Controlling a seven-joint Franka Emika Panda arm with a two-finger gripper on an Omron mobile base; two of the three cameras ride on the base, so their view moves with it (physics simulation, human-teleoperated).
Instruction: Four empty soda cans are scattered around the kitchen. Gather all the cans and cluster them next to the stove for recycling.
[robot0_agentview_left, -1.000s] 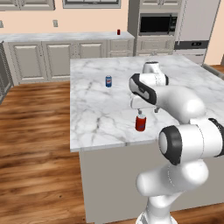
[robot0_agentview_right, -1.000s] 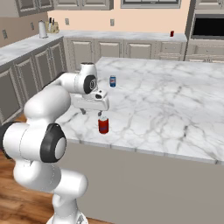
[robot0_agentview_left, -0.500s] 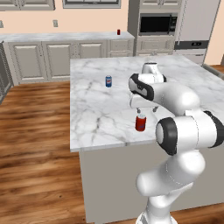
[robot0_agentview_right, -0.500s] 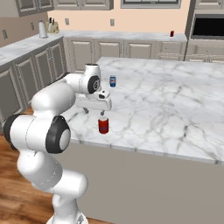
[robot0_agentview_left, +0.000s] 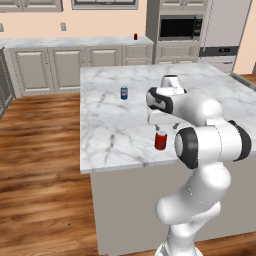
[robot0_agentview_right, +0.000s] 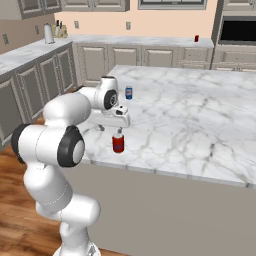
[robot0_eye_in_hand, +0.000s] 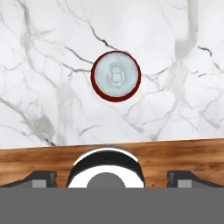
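The red soda can (robot0_agentview_left: 160, 140) stands upright on the marble island (robot0_agentview_left: 110, 135), close to its front edge and nearer the island's front left corner than its right side as the left base view shows it; in the right base view the same can (robot0_agentview_right: 118, 143) sits just inside that front edge, with the island's grey side panel below; the hand view looks straight down on its silvery top ringed in red (robot0_eye_in_hand: 116, 75), a strip of marble between it and the island's edge; the gripper (robot0_agentview_left: 166, 126) hangs above the can, apart from it, its 2 fingers spread wide and holding nothing; in the hand view the 2 dark fingertips (robot0_eye_in_hand: 39, 178) stand far apart at the bottom, the can lying between their lines but further up the picture; a blue soda can (robot0_agentview_left: 124, 93) stands upright further back on the island, toward its left edge, well apart from the red one; in the right base view it (robot0_agentview_right: 129, 93) shows just past the arm's wrist; 1 more small red can (robot0_agentview_left: 135, 36) stands on the back counter (robot0_agentview_left: 75, 42) against the peach wall, near that counter's right end beside the tall oven cabinet (robot0_agentview_left: 177, 35); in the right base view it (robot0_agentview_right: 196, 38) sits at the same counter's far right.
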